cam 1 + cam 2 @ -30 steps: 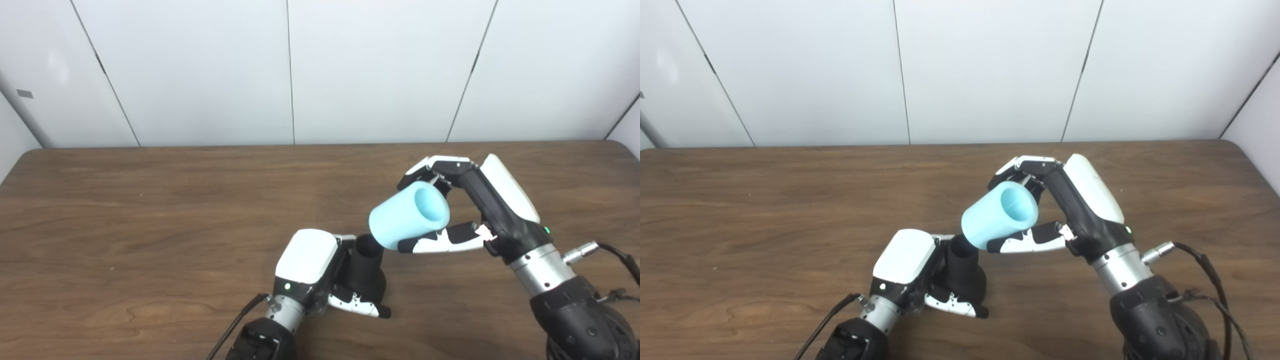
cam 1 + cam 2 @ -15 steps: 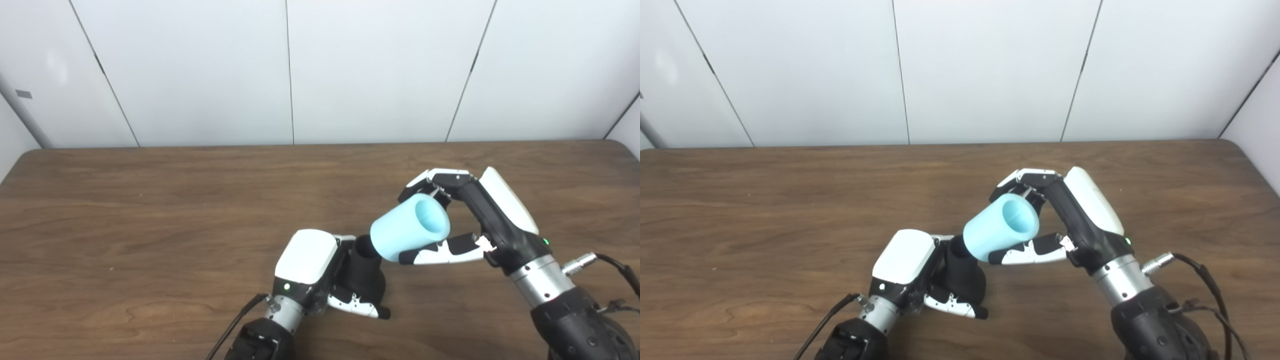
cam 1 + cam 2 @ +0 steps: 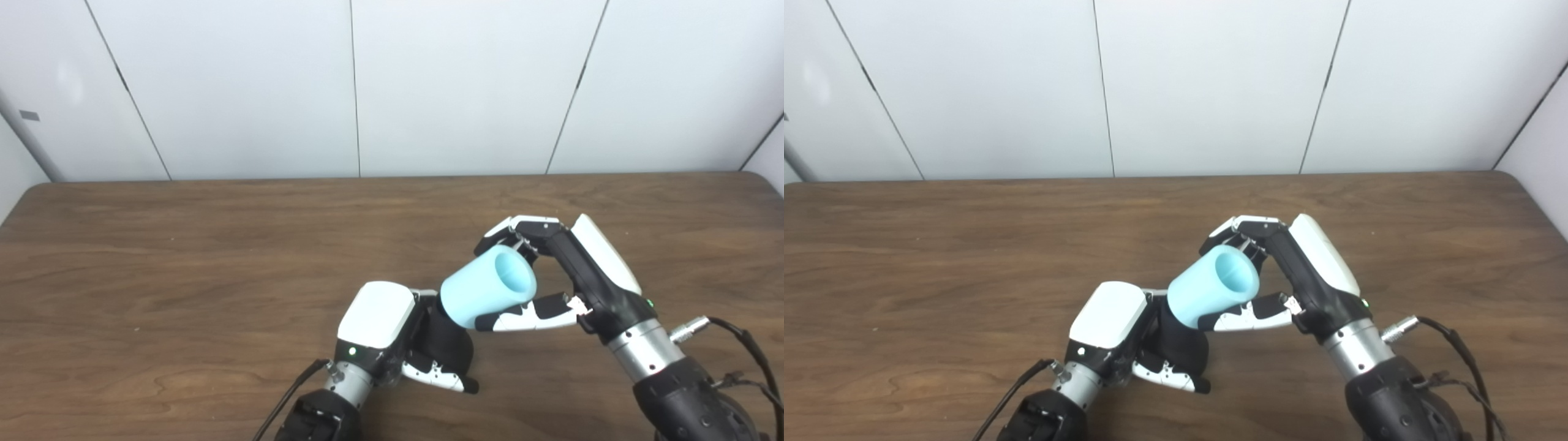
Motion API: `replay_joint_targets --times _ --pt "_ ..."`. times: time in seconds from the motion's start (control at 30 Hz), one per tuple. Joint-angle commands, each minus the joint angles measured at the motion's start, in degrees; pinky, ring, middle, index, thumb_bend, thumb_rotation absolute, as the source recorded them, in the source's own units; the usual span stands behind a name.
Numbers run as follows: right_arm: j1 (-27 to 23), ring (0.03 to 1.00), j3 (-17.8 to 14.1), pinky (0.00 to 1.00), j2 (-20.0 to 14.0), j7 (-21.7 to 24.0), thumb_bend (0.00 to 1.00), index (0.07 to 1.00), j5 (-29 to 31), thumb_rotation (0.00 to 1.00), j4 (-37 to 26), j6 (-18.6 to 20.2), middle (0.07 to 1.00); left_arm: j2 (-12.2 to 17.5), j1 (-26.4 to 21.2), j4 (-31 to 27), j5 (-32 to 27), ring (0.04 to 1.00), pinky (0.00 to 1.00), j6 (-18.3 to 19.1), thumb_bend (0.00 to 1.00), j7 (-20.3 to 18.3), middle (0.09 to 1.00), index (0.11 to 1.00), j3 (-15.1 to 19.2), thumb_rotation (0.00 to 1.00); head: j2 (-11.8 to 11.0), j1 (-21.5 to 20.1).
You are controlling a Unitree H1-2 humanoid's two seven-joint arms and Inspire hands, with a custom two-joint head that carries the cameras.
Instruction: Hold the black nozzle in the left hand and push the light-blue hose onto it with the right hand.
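Left eye view: on the brown wooden table [image 3: 153, 257], the left hand [image 3: 392, 334] wraps closed around the flared black plastic nozzle [image 3: 450, 346] — the short light-blue cylindrical hose [image 3: 484, 291] covers its upper end, tilted, clasped by the right hand [image 3: 566, 278] between fingers and thumb.

- No text, label, brand, number or sign can be read anywhere in either view, on the hose, the nozzle, the hands, the bench or the wall panels.
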Motion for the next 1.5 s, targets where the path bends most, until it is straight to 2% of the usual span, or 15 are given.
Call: replay_joint_targets --times 0.0,0.1,0.17,0.27,0.37,0.47,0.5,0.67,0.97,1.27,1.33,1.47 --pt "-0.6 0.39 -0.1 0.31 0.0 -1.7 0.49 0.526 -0.1 0.0 -0.7 -1.9 0.496 1.0 3.6 2.5 0.6 0.381 0.3 1.2 0.53 -6.2 0.474 0.485 -2.0 0.0 0.2 0.0" --pt "-0.4 0.387 0.1 0.31 -0.1 -2.3 0.5 0.52 -0.1 0.0 -0.1 -2.6 0.497 1.0 3.7 2.6 0.5 0.378 0.29 0.9 0.53 -5.6 0.477 0.484 -2.0 0.0 0.3 0.2" --pt "-0.2 0.389 0.4 0.32 -0.3 -2.7 0.5 0.515 -0.3 0.0 0.4 -3.3 0.498 0.9 3.7 2.5 0.6 0.374 0.29 1.0 0.52 -5.7 0.418 0.486 -2.0 0.0 0.4 0.2" --pt "0.0 0.388 0.8 0.32 -0.6 -2.8 0.5 0.515 -1.1 0.0 0.7 -3.9 0.497 0.8 3.7 2.3 0.7 0.372 0.28 1.0 0.52 -5.8 0.406 0.485 -2.0 0.0 0.6 0.2" --pt "0.3 0.393 1.3 0.33 -0.9 -3.1 0.5 0.519 -2.2 0.0 1.1 -4.7 0.508 0.7 3.7 2.3 0.9 0.371 0.29 1.2 0.53 -5.7 0.469 0.485 -2.1 0.0 0.7 0.3" --pt "0.5 0.39 1.6 0.34 -0.7 -3.0 0.5 0.519 -2.9 0.0 1.0 -4.6 0.508 0.4 3.8 2.3 0.9 0.379 0.3 1.2 0.53 -5.7 0.476 0.484 -2.1 0.0 0.7 0.3" --pt "0.5 0.391 1.6 0.34 -0.6 -2.8 0.5 0.519 -2.5 0.0 0.9 -4.5 0.508 0.3 3.8 2.3 0.9 0.381 0.3 1.3 0.52 -5.7 0.443 0.485 -2.1 0.0 0.8 0.3" --pt "-0.4 0.384 1.9 0.33 -0.3 -2.6 0.5 0.517 -2.2 0.0 0.7 -4.4 0.492 0.1 4.0 2.6 1.4 0.366 0.28 1.0 0.53 -5.3 0.475 0.484 -2.6 0.0 1.0 0.6" --pt "-2.7 0.387 2.3 0.31 0.3 -1.6 0.49 0.529 -1.1 0.0 0.8 -2.5 0.493 -0.8 4.9 2.5 2.0 0.34 0.25 0.6 0.53 -4.9 0.475 0.483 -3.0 0.0 1.2 0.9" --pt "-6.5 0.386 2.4 0.31 -1.1 1.2 0.49 0.53 -1.7 0.0 0.3 -1.0 0.498 -1.3 5.3 3.1 2.5 0.363 0.28 0.7 0.53 -4.6 0.477 0.484 -3.3 0.0 1.5 1.2" --pt "-7.2 0.387 2.3 0.31 -1.2 2.0 0.49 0.529 -1.7 0.0 -0.1 -0.3 0.499 -1.3 5.2 3.1 2.6 0.371 0.28 0.8 0.53 -4.8 0.43 0.485 -3.4 0.0 1.6 1.2" --pt "-8.9 0.384 2.4 0.32 -1.8 4.3 0.49 0.534 -1.9 0.0 -1.1 1.7 0.499 -1.4 5.3 3.1 2.2 0.374 0.28 1.0 0.52 -4.5 0.417 0.484 -3.4 0.0 1.7 1.4"
